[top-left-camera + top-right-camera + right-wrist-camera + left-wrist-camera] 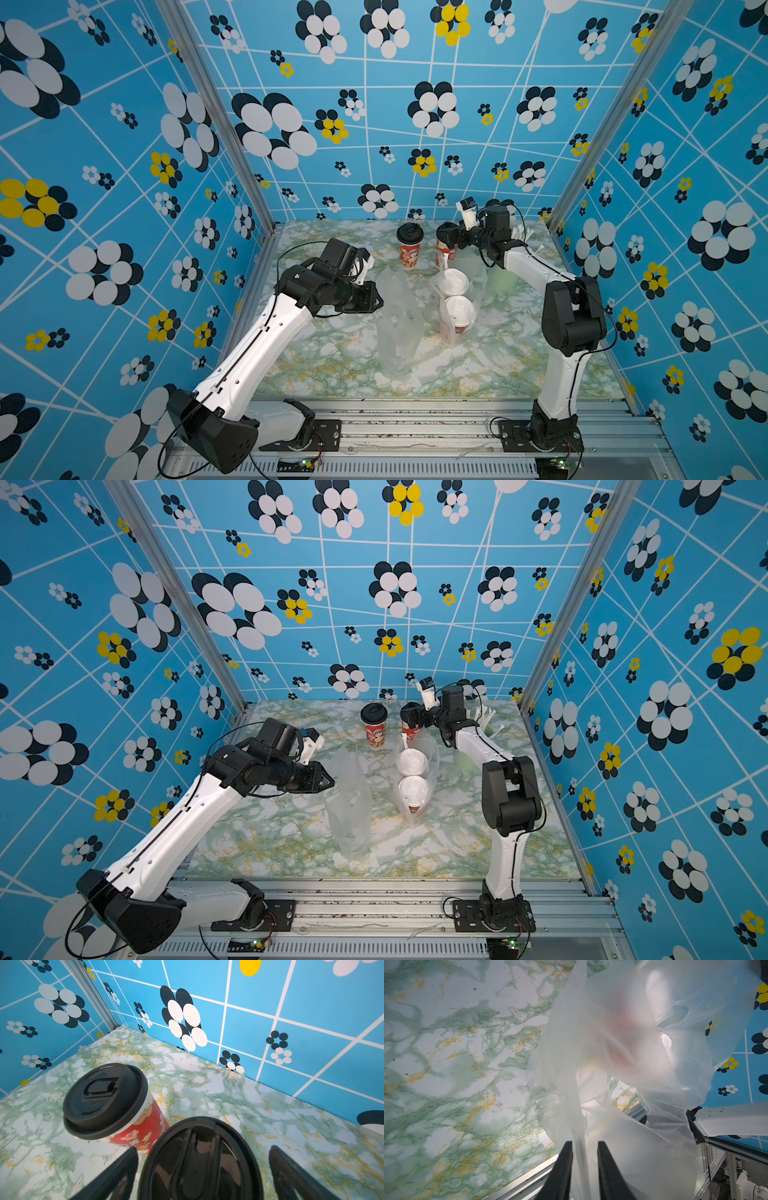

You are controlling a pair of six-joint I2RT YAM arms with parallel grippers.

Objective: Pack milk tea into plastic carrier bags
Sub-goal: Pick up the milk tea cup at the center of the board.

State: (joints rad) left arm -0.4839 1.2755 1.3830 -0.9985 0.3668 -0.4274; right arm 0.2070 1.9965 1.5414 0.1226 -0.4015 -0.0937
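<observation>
Black and glossy, the lid of the nearer black-lidded cup [199, 1163] fills the foot of the right wrist view. The right gripper [203, 1148] is released, its jaws wide on either side of the lid with a gap at each. The second black-lidded cup [116, 1105] stands upright just beside it on the marble-print table [207, 1084].

In the left wrist view, the left gripper [585, 1142] has its jaws set narrow, with a band of the empty carrier bag [581, 1105] running between them. Whether they actually pinch the film I cannot tell.

In both top views that bag rises slack from the table at the left gripper, with nothing in it. Next to it, the filled carrier bag [449, 338] holds two white-lidded cups [455, 282]. Both black-lidded cups stand at the back, outside any bag, and a green straw cup [500, 278] sits near the right arm.

I judge the task half done, and the step in hand is taking the third cup. The next move calls for clenching on the cup, lifting it clear of its neighbour, and lowering it into a bag mouth that must be held open.
</observation>
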